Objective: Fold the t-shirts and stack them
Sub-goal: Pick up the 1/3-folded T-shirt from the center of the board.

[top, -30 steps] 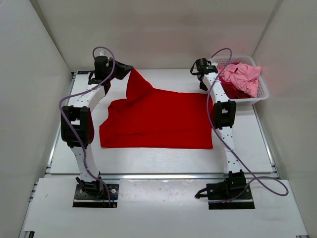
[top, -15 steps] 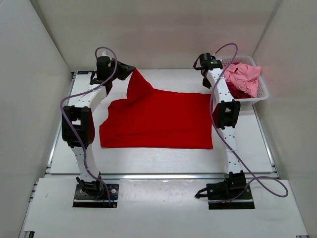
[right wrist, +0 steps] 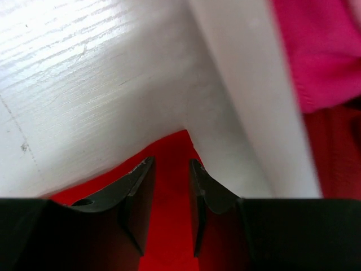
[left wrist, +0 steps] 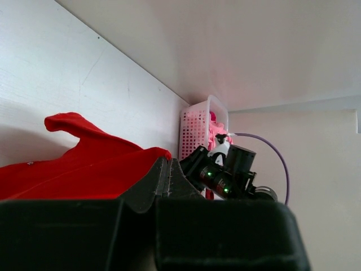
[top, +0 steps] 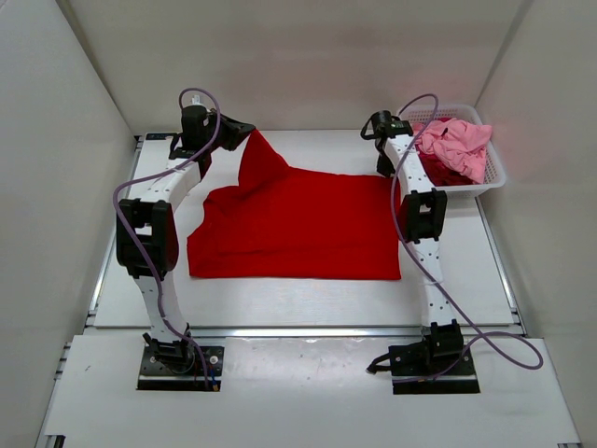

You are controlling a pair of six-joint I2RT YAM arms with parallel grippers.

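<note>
Bright red t-shirt [top: 298, 229]: far-left corner pinched by left hand [left wrist: 168, 169]; far-right corner beneath open right hand [right wrist: 171, 166].

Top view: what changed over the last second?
The right gripper swung briefly back toward the basket, then returned over the red shirt's far right corner, jaws open. The left gripper stays shut on the raised far left corner; shirt and basket are unmoved.

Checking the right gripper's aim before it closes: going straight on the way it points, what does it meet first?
Most likely the corner of the bright red t-shirt, framed by the open right gripper; table beneath. Its height above is unclear.
</note>
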